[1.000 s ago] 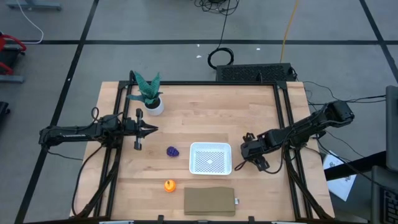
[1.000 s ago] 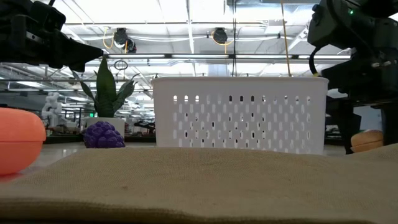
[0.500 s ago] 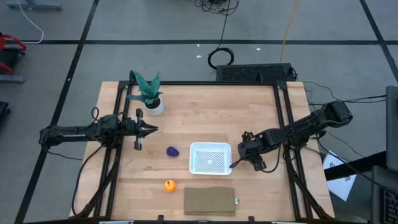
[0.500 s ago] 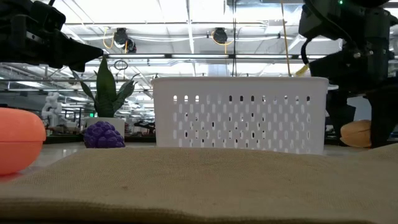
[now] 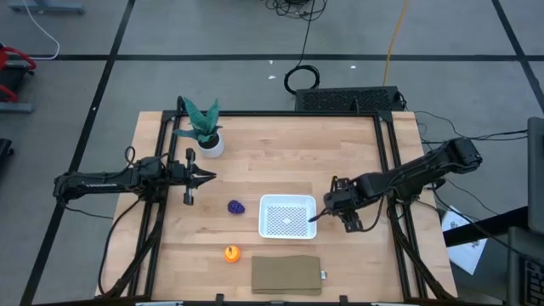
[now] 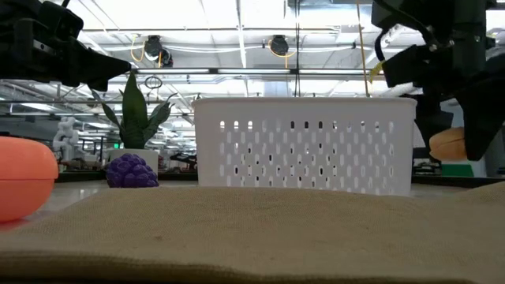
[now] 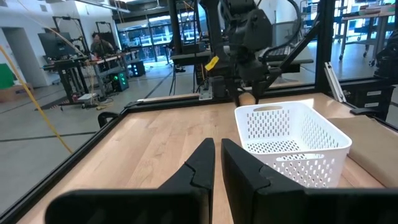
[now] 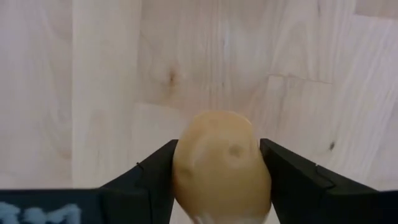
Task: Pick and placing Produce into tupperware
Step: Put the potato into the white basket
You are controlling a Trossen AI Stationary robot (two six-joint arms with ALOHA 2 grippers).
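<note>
No writing can be read on any object. The right gripper [image 8: 217, 180] is clamped on the tan-yellow lump [image 8: 221, 165], held above the wood just right of the white tupperware [image 5: 287, 215] at the centre of the high view. The left gripper [image 5: 209, 177] waits at centre left, fingers together. The purple cluster [image 5: 236, 206] and orange ball [image 5: 231, 252] lie left of the tupperware

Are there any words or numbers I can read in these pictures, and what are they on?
No text can be read anywhere.
Pale marks on the dark right claw, at the edge of its wrist picture: too blurred to read.
White paper sheets on the floor beside the wooden table: too small to read.
The white perforated plastic tupperware: no labels show. The small white tag on the folded brown cloth: too small to read.
</note>
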